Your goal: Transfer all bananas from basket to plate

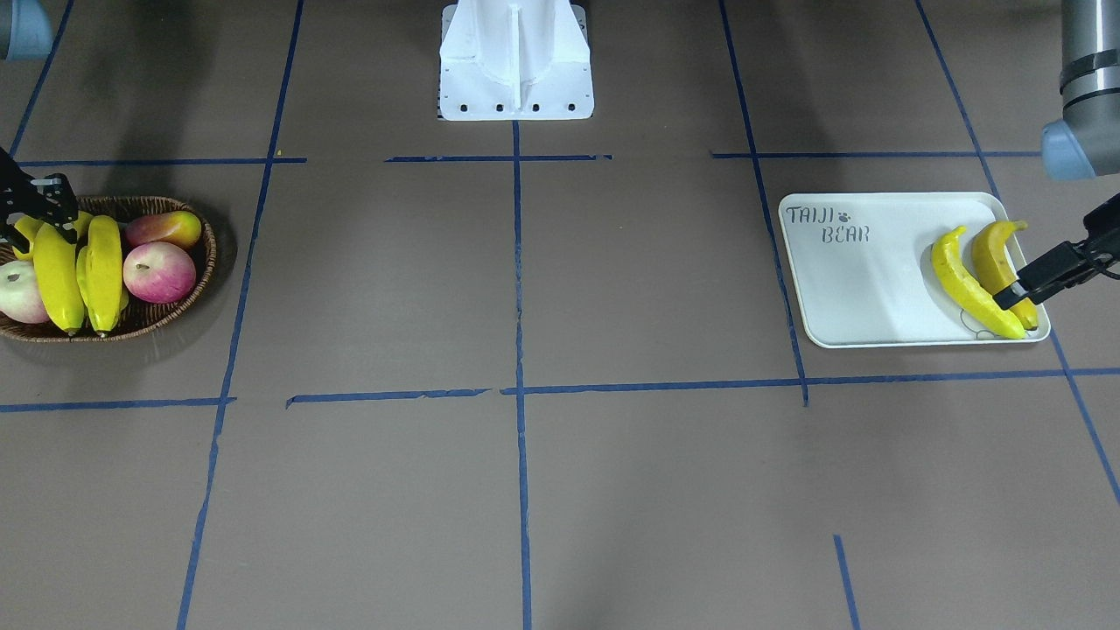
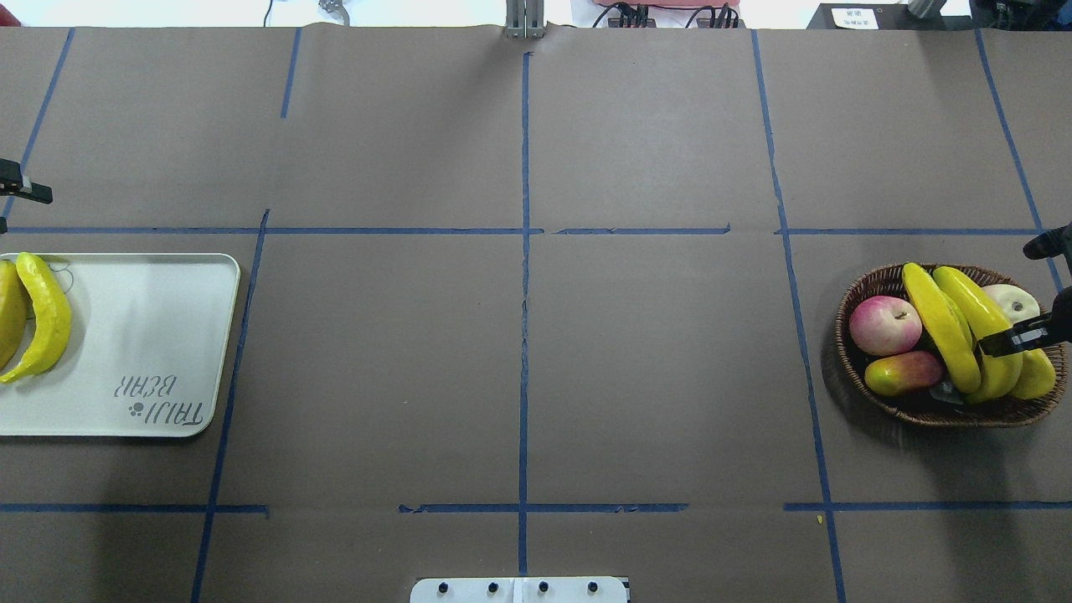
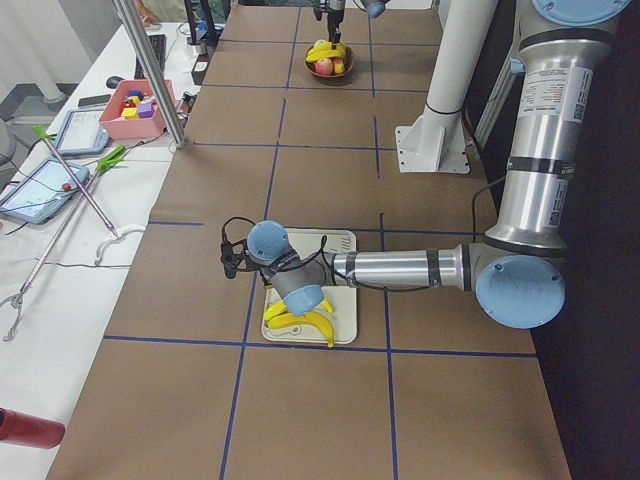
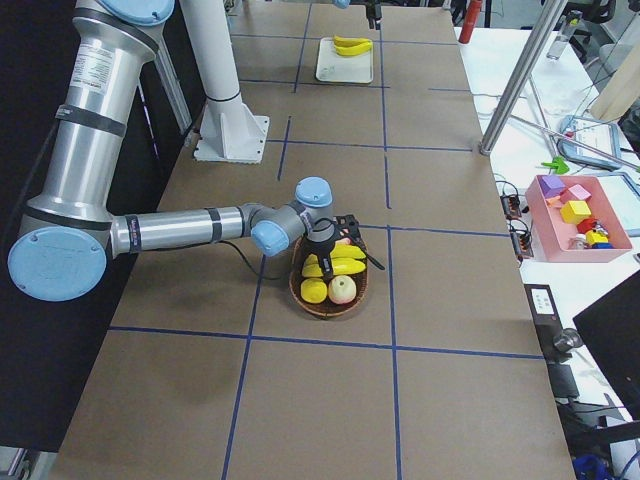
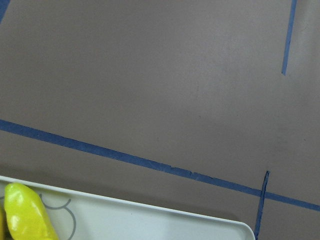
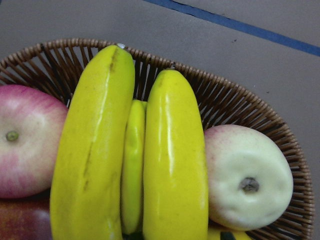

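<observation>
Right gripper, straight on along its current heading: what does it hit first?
The bananas lying side by side on top in the basket. The right gripper points down at them, fingers open; its height above them is unclear.

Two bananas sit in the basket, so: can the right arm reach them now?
Probably yes: the right hand hovers over the basket, and both bananas lie on top of the other fruit, uncovered.

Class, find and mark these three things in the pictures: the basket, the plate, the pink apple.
basket (image 2: 921,409): overhead view, on its near woven wall.
plate (image 2: 142,327): overhead view, on its bare white middle.
pink apple (image 2: 885,325): overhead view, on its top side.
</observation>
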Available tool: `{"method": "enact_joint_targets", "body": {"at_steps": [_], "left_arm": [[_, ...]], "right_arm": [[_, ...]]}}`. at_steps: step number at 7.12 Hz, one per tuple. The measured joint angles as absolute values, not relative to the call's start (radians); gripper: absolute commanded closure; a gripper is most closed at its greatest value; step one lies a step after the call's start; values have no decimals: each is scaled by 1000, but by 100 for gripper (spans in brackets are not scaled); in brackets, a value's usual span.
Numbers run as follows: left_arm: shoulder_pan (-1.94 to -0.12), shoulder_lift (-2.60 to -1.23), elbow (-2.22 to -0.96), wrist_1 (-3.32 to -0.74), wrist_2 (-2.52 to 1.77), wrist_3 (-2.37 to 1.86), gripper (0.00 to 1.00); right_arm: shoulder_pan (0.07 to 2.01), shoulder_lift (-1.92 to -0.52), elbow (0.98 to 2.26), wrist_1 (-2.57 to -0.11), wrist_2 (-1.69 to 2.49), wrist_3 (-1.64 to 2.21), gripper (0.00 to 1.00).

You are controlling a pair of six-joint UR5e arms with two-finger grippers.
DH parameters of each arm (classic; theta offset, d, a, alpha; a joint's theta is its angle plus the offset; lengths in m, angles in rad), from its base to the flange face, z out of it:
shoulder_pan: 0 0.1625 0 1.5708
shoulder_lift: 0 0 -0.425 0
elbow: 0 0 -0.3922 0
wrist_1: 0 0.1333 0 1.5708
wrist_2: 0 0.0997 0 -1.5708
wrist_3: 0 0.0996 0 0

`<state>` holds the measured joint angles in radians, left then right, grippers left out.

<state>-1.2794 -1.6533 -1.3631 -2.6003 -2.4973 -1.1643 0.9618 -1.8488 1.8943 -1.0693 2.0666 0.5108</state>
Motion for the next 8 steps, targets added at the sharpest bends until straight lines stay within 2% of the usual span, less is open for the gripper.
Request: {"method": "enact_joint_targets", "body": {"at_steps": [8], "left_arm": [[-1280, -1643, -1371, -2603, -2497, -1164, 0]], "right_arm": [[949, -1848, 1892, -1069, 2072, 514, 43]]}}
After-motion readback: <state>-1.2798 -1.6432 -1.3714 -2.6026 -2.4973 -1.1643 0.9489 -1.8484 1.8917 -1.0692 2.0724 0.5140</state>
